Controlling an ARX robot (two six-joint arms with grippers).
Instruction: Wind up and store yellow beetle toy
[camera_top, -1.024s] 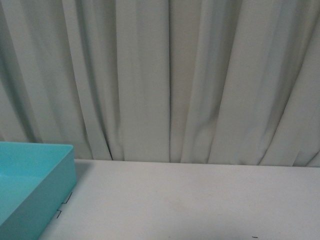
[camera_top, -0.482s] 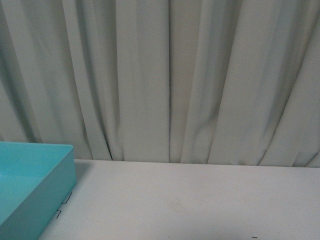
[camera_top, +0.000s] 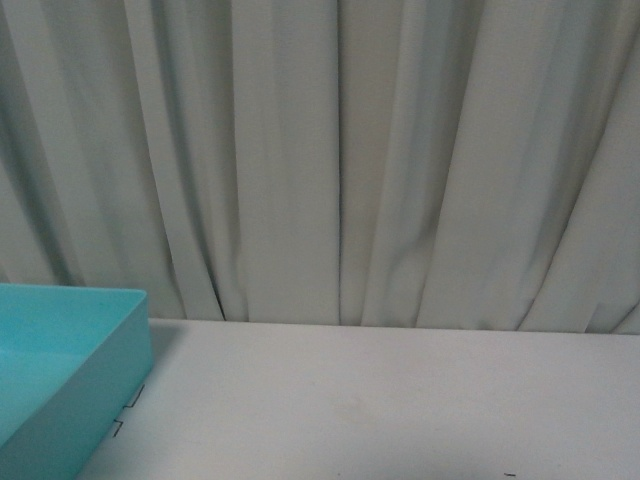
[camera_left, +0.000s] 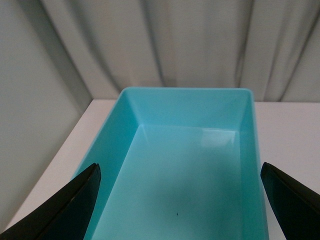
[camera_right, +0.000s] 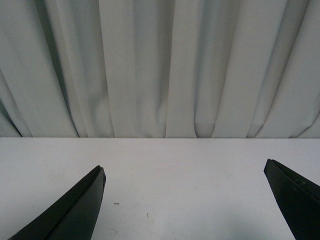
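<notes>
The yellow beetle toy is out of view in every frame. My left gripper (camera_left: 181, 172) hangs open above a turquoise bin (camera_left: 247, 145); its black fingertips (camera_left: 80, 200) frame the bin's bare floor, and nothing lies between them. The same turquoise bin (camera_top: 90, 370) shows at the lower left of the front view, where neither arm appears. My right gripper (camera_right: 184, 170) is open over the bare white table (camera_right: 165, 165), with nothing between its dark fingertips (camera_right: 82, 205).
A pale pleated curtain (camera_top: 340, 160) hangs along the table's far edge. The white table (camera_top: 400, 400) stretches right of the bin. Small dark tape marks (camera_top: 130, 400) sit on the table beside the bin's corner. A grey wall (camera_left: 30, 100) stands beside the bin.
</notes>
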